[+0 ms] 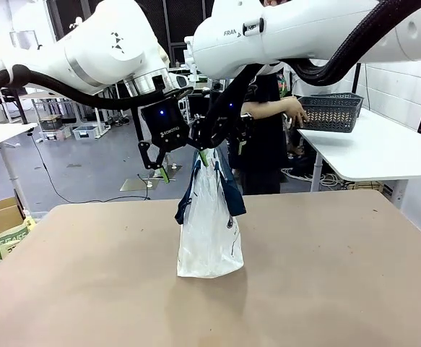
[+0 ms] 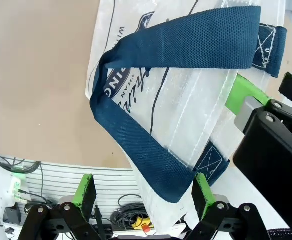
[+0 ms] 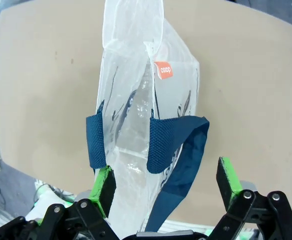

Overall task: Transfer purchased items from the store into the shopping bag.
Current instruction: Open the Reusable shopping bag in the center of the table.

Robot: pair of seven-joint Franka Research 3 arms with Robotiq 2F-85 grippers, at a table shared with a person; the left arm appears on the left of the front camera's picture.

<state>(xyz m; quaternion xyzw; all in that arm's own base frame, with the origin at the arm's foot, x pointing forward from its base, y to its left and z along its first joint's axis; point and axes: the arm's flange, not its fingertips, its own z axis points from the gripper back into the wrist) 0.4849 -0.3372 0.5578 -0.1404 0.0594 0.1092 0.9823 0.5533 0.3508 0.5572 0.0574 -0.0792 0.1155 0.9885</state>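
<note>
Bag [image 1: 209, 238] — orange tag [image 3: 165, 70], navy script logo [image 2: 116, 80].

The shopping bag [image 1: 210, 231] is standing upright near the middle of the brown worktop [image 1: 340, 275], its translucent whitish sides sagging a little. Its navy straps [image 1: 232, 195] are drooping down both sides, and a small orange tag [image 3: 165, 70] is showing at a seam. The dark grey lattice basket [image 1: 331, 112] is sitting on a white table [image 1: 383, 152] well behind, off to the right.

Bag [image 1: 209, 238] — whitish translucent w/ navy straps [image 2: 186, 45]; basket [image 1: 331, 112] — dark grey lattice.
</note>
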